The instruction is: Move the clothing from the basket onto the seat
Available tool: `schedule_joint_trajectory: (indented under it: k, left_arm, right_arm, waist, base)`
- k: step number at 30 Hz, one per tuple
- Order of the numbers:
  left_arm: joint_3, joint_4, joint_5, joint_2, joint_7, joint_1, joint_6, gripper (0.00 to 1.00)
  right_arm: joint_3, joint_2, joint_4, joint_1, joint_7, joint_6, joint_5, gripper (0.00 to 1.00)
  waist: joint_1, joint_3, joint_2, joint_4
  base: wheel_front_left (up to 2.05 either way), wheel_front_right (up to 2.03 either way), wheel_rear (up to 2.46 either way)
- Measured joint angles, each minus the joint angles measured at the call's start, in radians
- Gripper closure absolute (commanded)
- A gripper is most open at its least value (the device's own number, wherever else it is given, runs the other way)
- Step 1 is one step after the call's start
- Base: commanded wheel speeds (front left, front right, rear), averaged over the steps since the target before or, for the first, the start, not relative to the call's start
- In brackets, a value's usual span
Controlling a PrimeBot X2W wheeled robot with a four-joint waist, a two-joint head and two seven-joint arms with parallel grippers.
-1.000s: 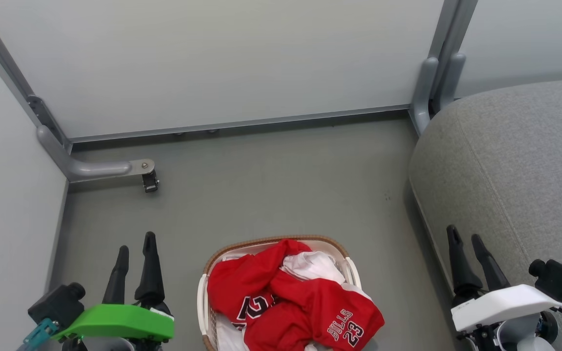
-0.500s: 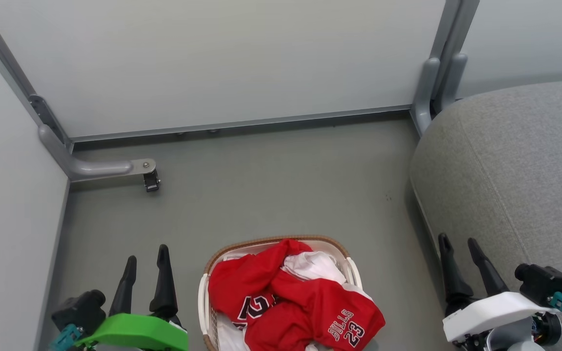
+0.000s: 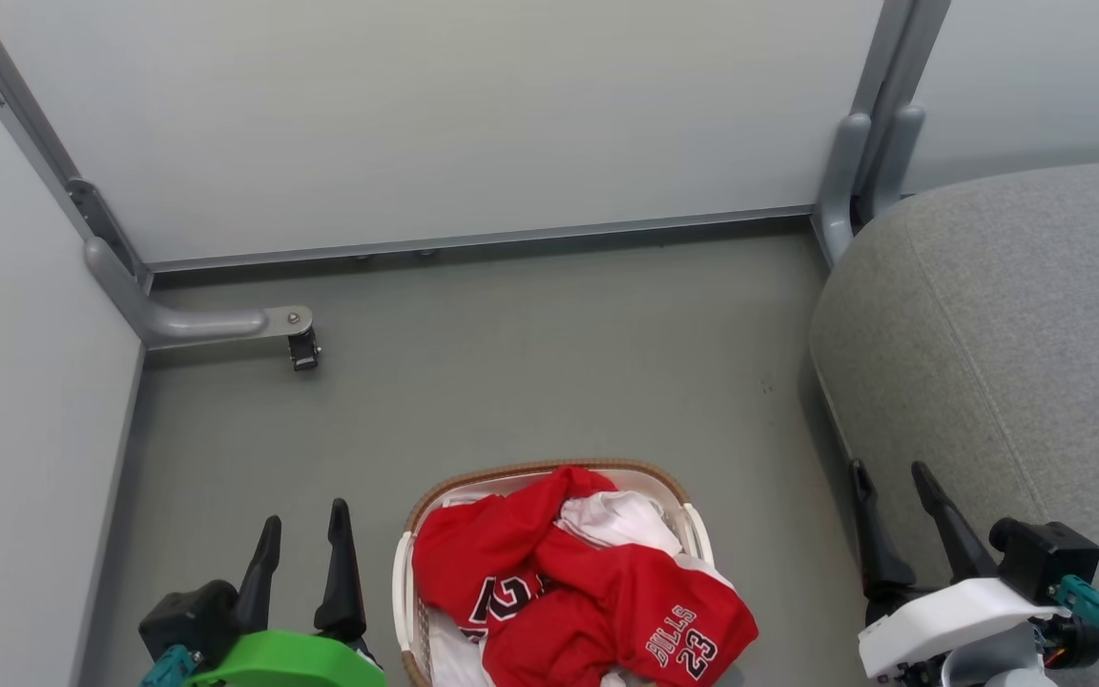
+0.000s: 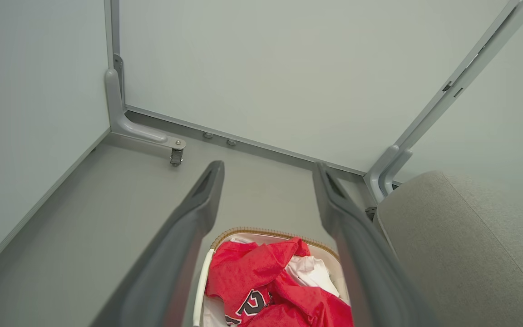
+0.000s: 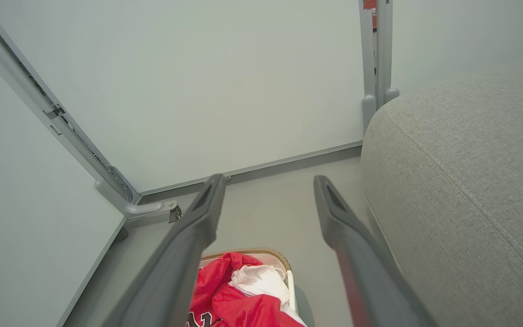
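While both grippers hang empty, the head view shows the clothing [image 3: 588, 592] heaped in the basket [image 3: 530, 471], with the fold lettered "BULLS 23" spilling over the rim on the side toward the seat [image 3: 1017, 343]. The left gripper [image 3: 306, 515] hovers just left of the basket, fingers parted with nothing between them. The right gripper [image 3: 888, 468] hovers right of the basket, equally spread, close to the seat's rounded flank. Beyond the basket lies bare floor [image 3: 530, 363] up to the wall panel, and a castor bracket [image 3: 301, 348] sits well apart, beyond the basket to the left.

Seen from the left wrist, the left gripper [image 4: 268, 167] looks down between its spread fingers at the basket [image 4: 266, 231], with red cloth [image 4: 252, 281] piled inside and the seat [image 4: 452, 254] just past the basket's right side.

From the right wrist, the right gripper [image 5: 268, 179] frames the basket's far rim [image 5: 243, 252], where a loose white garment bunches up among the red.

That tangle looks like the main hazard: a pinch taking the rim along with jersey would likely lift or tip the light basket. A shallow grab may also carry one garment and leave the other. The right arm has little margin on the seat side of the basket and could brush the seat's flank. Above the basket the way looks open, and the seat's broad top gives ample landing room.
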Motion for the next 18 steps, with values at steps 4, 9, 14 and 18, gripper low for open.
schedule_joint_trajectory:
  k: [4, 9, 14, 18]
  left_arm:
    - [-0.007, 0.009, 0.031, 0.0, -0.009, 0.0, 0.002, 0.0]
    - [-0.019, 0.023, 0.062, 0.001, -0.019, 0.001, 0.003, 0.0]
    - [-0.031, 0.029, 0.093, 0.001, -0.028, 0.005, 0.003, 0.0]
    - [-0.037, 0.032, 0.118, 0.001, -0.035, 0.01, 0.003, 0.0]
  right_arm:
    - [0.0, 0.0, -0.001, 0.002, -0.008, 0.0, -0.033, 0.0]
    - [0.002, 0.0, -0.002, 0.005, -0.019, 0.0, -0.073, 0.0]
    - [0.006, -0.001, -0.004, 0.011, -0.029, 0.0, -0.113, 0.0]
    - [0.009, -0.001, -0.004, 0.019, -0.037, 0.0, -0.141, 0.0]
  waist:
    - [0.0, 0.0, 0.0, 0.004]
    - [0.0, -0.001, 0.0, 0.009]
    - [0.0, -0.003, 0.0, 0.012]
    - [0.0, -0.004, 0.0, 0.015]
  base:
    - [0.0, 0.0, 0.0]
    - [0.0, 0.0, 0.0]
    - [0.0, 0.0, 0.0]
    - [0.0, 0.0, 0.0]
